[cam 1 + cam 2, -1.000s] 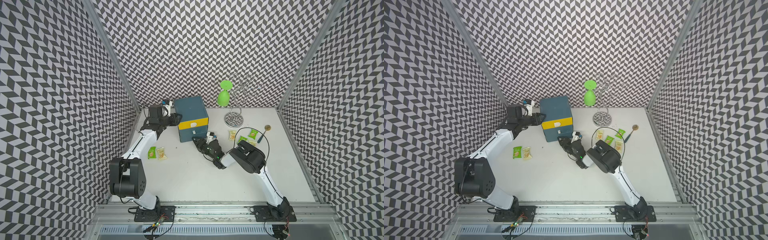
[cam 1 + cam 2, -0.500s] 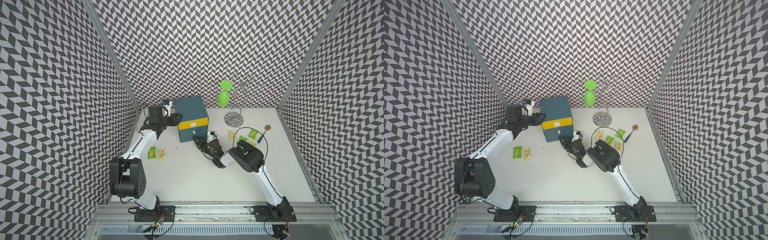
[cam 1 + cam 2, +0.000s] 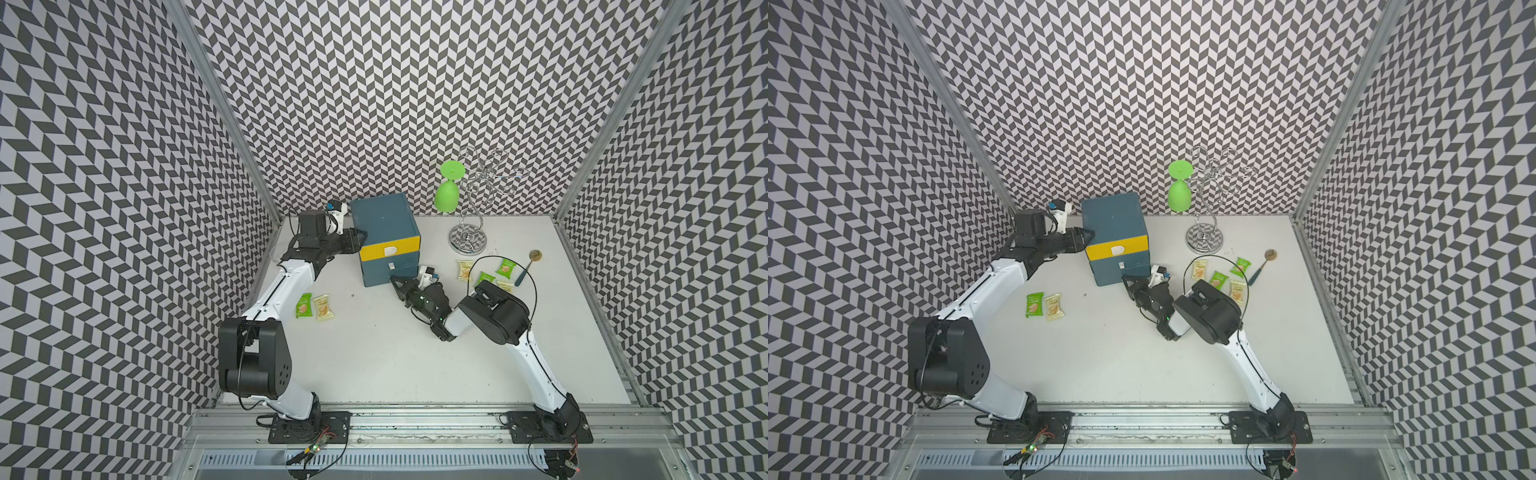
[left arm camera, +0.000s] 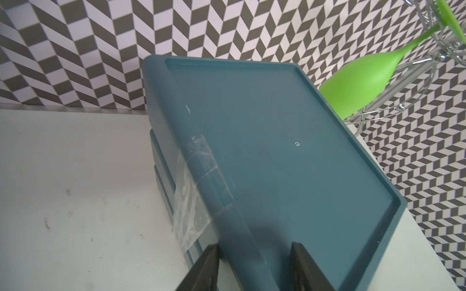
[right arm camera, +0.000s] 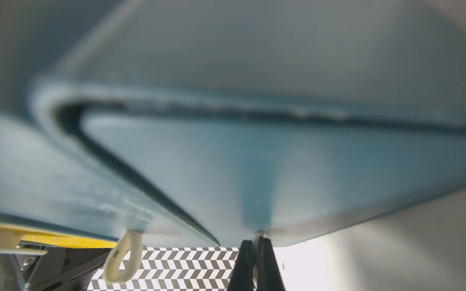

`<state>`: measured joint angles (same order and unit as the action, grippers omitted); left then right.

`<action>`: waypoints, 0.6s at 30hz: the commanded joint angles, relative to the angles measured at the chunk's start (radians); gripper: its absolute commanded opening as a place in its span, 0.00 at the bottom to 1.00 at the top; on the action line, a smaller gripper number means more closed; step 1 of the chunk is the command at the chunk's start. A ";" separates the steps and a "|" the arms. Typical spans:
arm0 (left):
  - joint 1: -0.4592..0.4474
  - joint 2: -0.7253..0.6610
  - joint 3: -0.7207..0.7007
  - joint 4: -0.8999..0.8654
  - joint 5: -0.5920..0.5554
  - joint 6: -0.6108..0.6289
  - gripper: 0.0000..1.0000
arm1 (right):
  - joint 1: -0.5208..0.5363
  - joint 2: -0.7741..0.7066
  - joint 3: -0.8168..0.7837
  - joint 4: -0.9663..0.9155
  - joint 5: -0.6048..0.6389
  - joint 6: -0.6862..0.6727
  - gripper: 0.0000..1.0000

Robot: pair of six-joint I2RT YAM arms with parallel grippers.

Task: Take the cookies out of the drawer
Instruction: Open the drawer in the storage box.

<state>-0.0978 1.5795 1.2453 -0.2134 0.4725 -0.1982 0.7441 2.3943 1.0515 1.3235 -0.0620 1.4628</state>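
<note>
Right gripper (image 5: 256,245) is pinching the white pull tab (image 5: 257,238) of the bottom drawer (image 3: 382,279). Drawing it straight out, slowly, seems best while the left gripper (image 4: 254,252), jaws parted, is bracing the cabinet (image 4: 277,151).

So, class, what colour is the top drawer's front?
Yellow. The drawer front shows best in a top view.

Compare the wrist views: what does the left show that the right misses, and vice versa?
Left wrist only: the drawer unit from above, the left tool straddling its edge, a green glass on a wire rack. Right wrist only: the yellow drawer front, a white loop, the right tool shut on a white pull tab. Both: the drawer unit, chevron wall, white table.
</note>
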 commanded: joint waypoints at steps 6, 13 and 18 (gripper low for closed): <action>-0.012 0.033 -0.044 -0.160 -0.001 0.031 0.49 | 0.030 -0.064 -0.200 0.053 -0.021 -0.036 0.00; -0.013 0.033 -0.050 -0.153 -0.004 0.018 0.49 | 0.061 -0.127 -0.302 0.101 -0.015 -0.013 0.00; -0.014 0.024 -0.059 -0.140 0.000 0.003 0.49 | 0.095 -0.182 -0.388 0.118 0.005 -0.005 0.00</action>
<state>-0.1112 1.5795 1.2404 -0.2214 0.5060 -0.2035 0.8192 2.2414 0.7090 1.4376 -0.0715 1.4628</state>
